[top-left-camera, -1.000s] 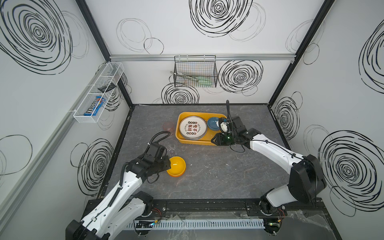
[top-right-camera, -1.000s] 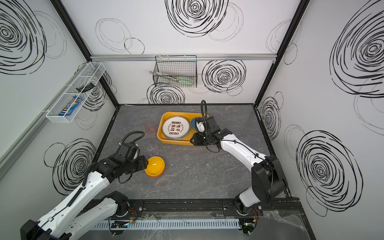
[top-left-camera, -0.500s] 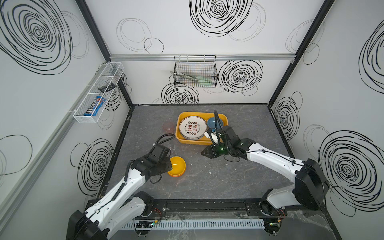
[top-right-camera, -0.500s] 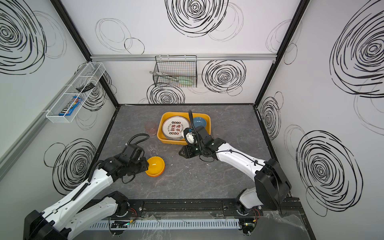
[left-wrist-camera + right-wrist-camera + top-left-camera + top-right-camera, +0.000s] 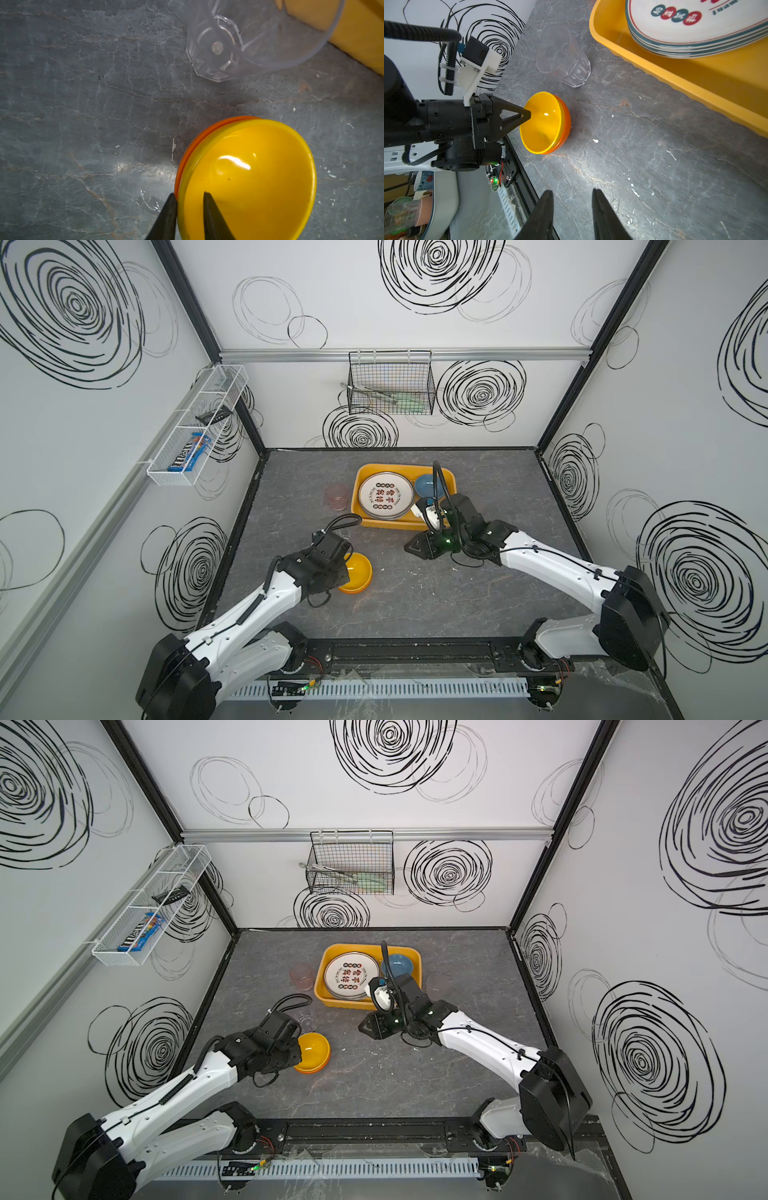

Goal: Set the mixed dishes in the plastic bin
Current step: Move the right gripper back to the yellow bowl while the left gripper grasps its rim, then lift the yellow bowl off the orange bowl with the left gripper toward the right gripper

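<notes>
- Grey marbled table (image 5: pixel 436 597), flecked with white crumbs; white walls (image 5: pixel 291 406) with black swirls
- The left gripper (image 5: pixel 188 196) seems to pinch the rim of the nested bowls (image 5: pixel 249 176), tilted, front left
- The right gripper (image 5: pixel 572 192) spread, empty, over bare table
- The bin (image 5: pixel 390 524) at centre back holds plates (image 5: pixel 386 494); clear cup (image 5: pixel 239 41) beside it

Black wire basket (image 5: pixel 390 383): hangs on the rear wall, holds metal tongs (image 5: pixel 361 387). White mesh shelf (image 5: pixel 172 479): clings to the left wall, carries a blue M&M's packet (image 5: pixel 189 452). Grey marbled desk (image 5: pixel 436 605): lies below.
</notes>
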`<state>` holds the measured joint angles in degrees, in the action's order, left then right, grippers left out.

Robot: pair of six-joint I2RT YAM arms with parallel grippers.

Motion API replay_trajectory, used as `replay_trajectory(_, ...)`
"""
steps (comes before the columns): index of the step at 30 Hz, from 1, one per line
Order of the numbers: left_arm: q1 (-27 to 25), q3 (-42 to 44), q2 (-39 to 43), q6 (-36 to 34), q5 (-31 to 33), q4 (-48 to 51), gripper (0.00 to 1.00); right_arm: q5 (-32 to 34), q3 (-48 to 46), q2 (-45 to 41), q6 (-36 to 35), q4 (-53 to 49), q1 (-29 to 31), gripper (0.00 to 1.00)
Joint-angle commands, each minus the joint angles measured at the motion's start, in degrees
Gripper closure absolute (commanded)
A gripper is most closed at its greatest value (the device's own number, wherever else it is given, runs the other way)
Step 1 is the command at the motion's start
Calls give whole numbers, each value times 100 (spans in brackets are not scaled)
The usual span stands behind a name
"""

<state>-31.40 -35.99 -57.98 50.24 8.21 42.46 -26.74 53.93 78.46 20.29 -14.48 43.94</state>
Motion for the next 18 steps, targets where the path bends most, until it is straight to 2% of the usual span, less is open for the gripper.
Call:
replay_trajectory(1, -25, -9, -97, 40, 154, -115, 75, 11, -66, -190, -94, 62, 35, 64)
replay_trajectory(9, -24, -64, -172, -32, 120, -106, 88, 54, -85, -217, -104, 70, 35, 64)
replay_trajectory(18, -24, -307, -52, -170, 76, 36, 96, 99, -80, -140, -77, 81, 35, 64)
